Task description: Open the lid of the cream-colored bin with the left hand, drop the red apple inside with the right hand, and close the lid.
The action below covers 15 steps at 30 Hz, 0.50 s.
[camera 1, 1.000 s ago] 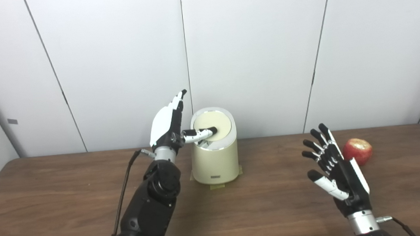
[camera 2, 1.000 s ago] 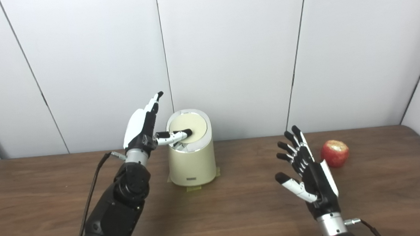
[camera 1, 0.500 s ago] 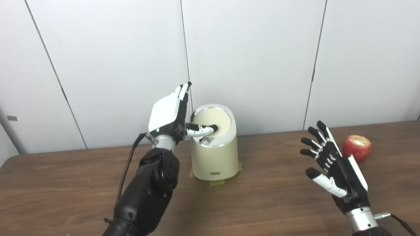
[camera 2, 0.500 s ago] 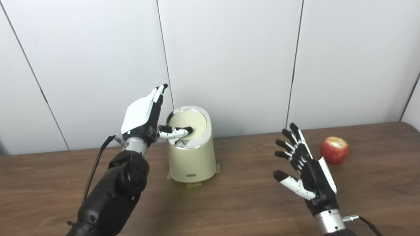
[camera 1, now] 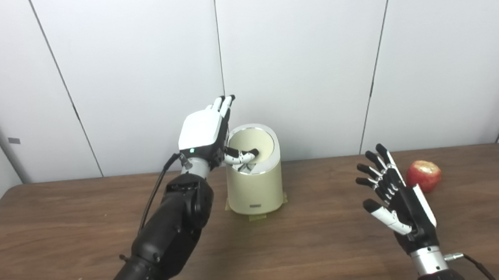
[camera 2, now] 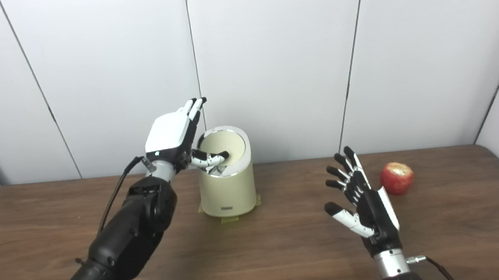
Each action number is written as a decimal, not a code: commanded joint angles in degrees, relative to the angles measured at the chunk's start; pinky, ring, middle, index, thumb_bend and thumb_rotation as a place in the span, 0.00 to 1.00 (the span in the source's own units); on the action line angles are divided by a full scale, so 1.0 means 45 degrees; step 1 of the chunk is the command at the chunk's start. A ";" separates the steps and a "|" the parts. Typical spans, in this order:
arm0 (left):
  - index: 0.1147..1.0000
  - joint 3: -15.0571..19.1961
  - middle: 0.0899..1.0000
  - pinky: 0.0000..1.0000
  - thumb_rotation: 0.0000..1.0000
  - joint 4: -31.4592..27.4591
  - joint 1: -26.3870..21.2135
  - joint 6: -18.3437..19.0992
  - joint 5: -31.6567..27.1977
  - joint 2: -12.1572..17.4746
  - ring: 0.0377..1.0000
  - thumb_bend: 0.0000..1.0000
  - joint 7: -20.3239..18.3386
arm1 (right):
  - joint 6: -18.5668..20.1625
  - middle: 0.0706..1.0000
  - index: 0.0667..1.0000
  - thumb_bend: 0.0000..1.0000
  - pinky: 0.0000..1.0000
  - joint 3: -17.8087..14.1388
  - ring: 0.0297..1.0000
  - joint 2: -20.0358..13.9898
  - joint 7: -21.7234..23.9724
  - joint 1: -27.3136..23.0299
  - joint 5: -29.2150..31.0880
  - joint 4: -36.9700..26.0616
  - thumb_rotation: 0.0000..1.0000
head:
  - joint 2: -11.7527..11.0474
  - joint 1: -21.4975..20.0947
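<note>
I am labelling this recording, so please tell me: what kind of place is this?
Probably a lab or test room, not a home: plain white wall panels, a bare wooden table, and only a taped-down cream-colored bin and a red apple as props.

Brown wood-grain table (camera 1: 311, 251) lies under both hands, running out beyond the left hand (camera 1: 202, 132) and the right hand (camera 1: 399, 204). White panelled wall (camera 1: 297, 65) stands behind them, with dark seams running up it. Small grey tag (camera 1: 14, 140) on the wall, well left of the left hand. Yellowish tape (camera 1: 258, 217) stuck to the table between the hands, nearer the left.
</note>
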 commanded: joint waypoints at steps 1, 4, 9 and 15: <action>1.00 0.0753 0.99 0.78 0.17 -0.0232 -0.0025 -0.0927 -0.0907 -0.0106 0.93 0.88 0.0629 | -0.0092 0.93 1.00 0.78 0.75 0.0193 0.85 0.0541 -0.0065 0.1113 0.0091 0.0876 0.59 | -0.0002 0.0003; 1.00 0.1565 0.99 0.77 0.26 -0.0291 0.0138 -0.2066 -0.1856 -0.0316 0.94 0.82 0.0987 | -0.0086 0.90 0.99 0.78 0.75 0.0223 0.85 0.0528 -0.0021 0.1108 0.0125 0.0901 0.59 | -0.0017 0.0020; 1.00 0.3029 1.00 0.81 0.33 -0.0571 0.0578 -0.3330 -0.3979 -0.0659 0.96 0.71 0.0755 | -0.0051 0.88 0.99 0.76 0.75 0.0268 0.84 0.0556 -0.0037 0.1127 0.0074 0.0823 0.59 | 0.0032 -0.0010; 0.94 0.4417 0.95 0.79 0.34 -0.1857 0.1483 -0.3289 -0.6117 -0.0883 0.92 0.66 0.0149 | -0.0014 0.89 1.00 0.76 0.75 0.0272 0.84 0.0580 -0.0048 0.1184 0.0100 0.0699 0.59 | 0.0080 -0.0058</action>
